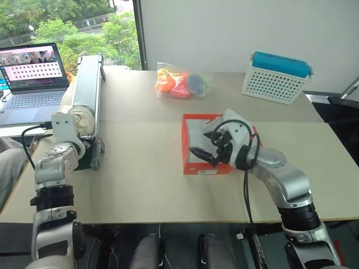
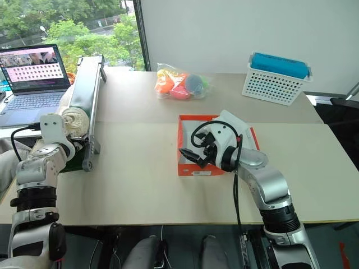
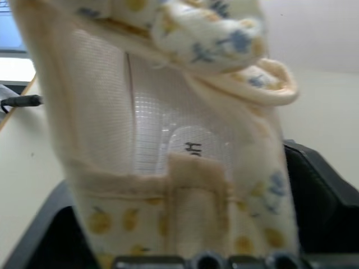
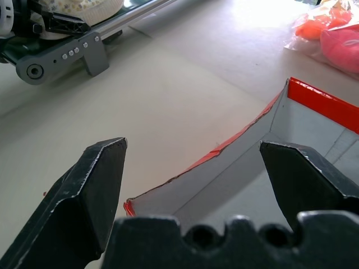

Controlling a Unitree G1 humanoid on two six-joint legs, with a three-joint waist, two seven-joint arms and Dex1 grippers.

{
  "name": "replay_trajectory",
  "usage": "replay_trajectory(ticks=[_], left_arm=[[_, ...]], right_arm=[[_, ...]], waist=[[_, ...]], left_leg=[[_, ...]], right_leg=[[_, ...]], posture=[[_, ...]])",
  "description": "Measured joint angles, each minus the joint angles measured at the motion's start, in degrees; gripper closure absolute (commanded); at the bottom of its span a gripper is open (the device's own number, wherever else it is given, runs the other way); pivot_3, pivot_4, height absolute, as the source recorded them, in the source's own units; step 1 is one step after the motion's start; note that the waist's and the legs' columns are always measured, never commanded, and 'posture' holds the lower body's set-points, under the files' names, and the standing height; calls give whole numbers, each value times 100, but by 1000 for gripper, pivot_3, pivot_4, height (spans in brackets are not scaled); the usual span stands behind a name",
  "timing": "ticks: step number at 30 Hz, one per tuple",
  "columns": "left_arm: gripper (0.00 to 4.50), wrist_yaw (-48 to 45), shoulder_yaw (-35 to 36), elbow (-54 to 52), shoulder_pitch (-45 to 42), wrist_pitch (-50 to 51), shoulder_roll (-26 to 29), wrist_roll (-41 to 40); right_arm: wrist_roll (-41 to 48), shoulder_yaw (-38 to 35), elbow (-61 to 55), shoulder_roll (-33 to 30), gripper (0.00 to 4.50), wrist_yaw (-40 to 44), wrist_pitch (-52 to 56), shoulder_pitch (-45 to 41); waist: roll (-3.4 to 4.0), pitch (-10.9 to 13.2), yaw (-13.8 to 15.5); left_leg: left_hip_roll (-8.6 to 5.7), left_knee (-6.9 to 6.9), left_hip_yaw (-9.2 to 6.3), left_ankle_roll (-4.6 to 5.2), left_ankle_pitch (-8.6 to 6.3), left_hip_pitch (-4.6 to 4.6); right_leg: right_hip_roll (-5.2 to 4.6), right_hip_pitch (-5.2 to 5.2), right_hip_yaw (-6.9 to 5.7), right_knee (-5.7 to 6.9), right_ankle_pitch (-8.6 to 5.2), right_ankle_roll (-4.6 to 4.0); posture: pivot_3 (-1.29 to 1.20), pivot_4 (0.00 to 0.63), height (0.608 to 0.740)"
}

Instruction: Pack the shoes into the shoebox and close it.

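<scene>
- The table takes up the middle of the head views; the packing looks barely begun, since no shoe can be made out in the box and the lid is not closed.
- A long dark conveyor runs from the upper left down the left side of the frame, with a cream shoe resting at its near end.
- The orange-red shoebox stands open at the centre, its white inside showing; part of it is hidden behind the right arm.
- A laptop sits at the far left, a white perforated basket at the upper right, and a clear bag of toys at the top centre, all well away from the box.
- The right gripper hangs over the near left corner of the box, fingers spread wide and holding nothing.
- The left gripper is at the shoe; in the left wrist view the shoe sits between its fingers, but I cannot tell whether they have closed on it.
- Left to do: carry both shoes across, drop them in, shut the lid. The right arm over the box may crowd the drop.
</scene>
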Motion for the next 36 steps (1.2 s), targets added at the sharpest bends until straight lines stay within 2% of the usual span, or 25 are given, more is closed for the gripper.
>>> replay_trajectory(ticks=[1,5,9,12,15,16,20,32,33,35,36], left_arm=[[1653,10,22,-27,-3,-8,-21,-1],[1653,-16,241,-133,-18,-464,-378,-212],[1653,-418,283,-1025,-26,-949,-886,-766],[1653,-905,-238,-2056,32,-881,-1184,-1187],[1653,-1247,-1015,-2624,423,-685,-1440,-1329],[1653,-1310,-1287,-2655,600,-635,-1531,-1332],[1653,-1335,-1651,-2680,751,-468,-1716,-1331],[1653,-1350,-1906,-2748,713,-469,-1916,-1311],[1668,-1352,-1918,-2748,713,-469,-1916,-1310],[1668,-1357,-1948,-2748,713,-469,-1913,-1303],[1668,-1362,-1954,-2748,712,-470,-1908,-1299]], right_arm=[[0,0,0,0,0,-2,0,0],[-1,-3,0,-1,0,-13,0,-4],[-7,-7,75,48,0,-98,14,-94],[253,-444,502,644,0,-533,422,-570],[1117,-1514,1183,1577,0,-1371,1183,-1482],[1497,-1955,1411,1886,0,-1704,1504,-1862],[2053,-2429,1862,2404,0,-2334,2274,-2380],[2217,-2499,2164,2715,0,-3106,2816,-2447],[2218,-2538,2164,2731,510,-3155,2811,-2435],[2220,-2562,2163,2737,949,-3202,2773,-2404],[2219,-2562,2163,2735,1357,-3219,2762,-2391]], waist=[[0,0,3],[-3,2,6],[-16,9,-22],[-16,9,-44],[-11,7,-102],[-10,6,-132],[-9,6,-181],[-8,6,-171],[-8,6,-172],[-8,7,-173],[-8,6,-173]], left_leg=[[0,0,-1,0,0,0],[0,2,-4,0,0,-9],[-1,8,-5,-30,18,-42],[-2,10,-1,-30,18,-40],[4,5,0,-17,12,-28],[8,2,-3,-6,6,-25],[10,-7,-8,-5,6,-26],[5,-3,-9,5,2,-34],[5,-3,-9,5,2,-34],[5,-2,-9,5,2,-34],[5,-3,-9,5,2,-34]], right_leg=[[0,0,0,0,0,-1],[-1,-2,-5,-5,1,-2],[-7,-22,-12,-9,2,-2],[-9,-19,-10,-9,3,-1],[0,-17,-4,1,8,-8],[8,-17,-6,3,9,-10],[20,-21,-7,4,8,-13],[19,-20,-7,2,8,-10],[19,-20,-7,1,7,-10],[19,-20,-7,1,7,-10],[19,-20,-7,0,7,-9]], posture=[[0,150,699],[0,150,699],[0,150,699],[0,150,699],[0,150,699],[0,150,699],[0,150,699],[0,150,699],[0,150,699],[0,150,699],[0,150,699]])
